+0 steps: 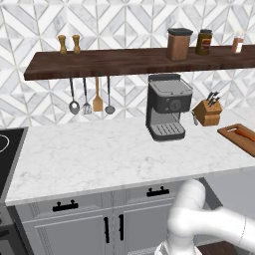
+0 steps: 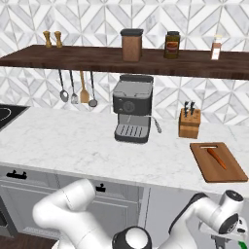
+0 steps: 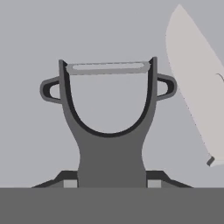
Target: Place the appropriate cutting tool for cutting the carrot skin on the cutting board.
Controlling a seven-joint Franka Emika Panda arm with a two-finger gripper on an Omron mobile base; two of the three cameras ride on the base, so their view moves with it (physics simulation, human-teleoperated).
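In the hand view a grey Y-shaped peeler (image 3: pixel 109 144) stands between my fingertips, its blade bar at the top; my gripper (image 3: pixel 111 183) is shut on its handle. A pale knife blade (image 3: pixel 197 83) lies to its right on a flat grey surface. The gripper (image 2: pixel 222 239) hangs low, below the counter's front edge at the right. The reddish-brown cutting board (image 2: pixel 214 172) lies at the counter's right end with the orange carrot (image 2: pixel 216 158) on it. From the left base view the board (image 1: pixel 233 131) and carrot (image 1: pixel 245 133) sit at the far right.
A coffee machine (image 2: pixel 132 109) stands mid-counter beside a light-wood knife block (image 2: pixel 189 124). Utensils (image 2: pixel 78 90) hang under the dark shelf (image 2: pixel 97 56) with jars on it. A stovetop (image 1: pixel 7 149) is at the left. Grey cabinet doors (image 1: pixel 99 224) sit below the counter.
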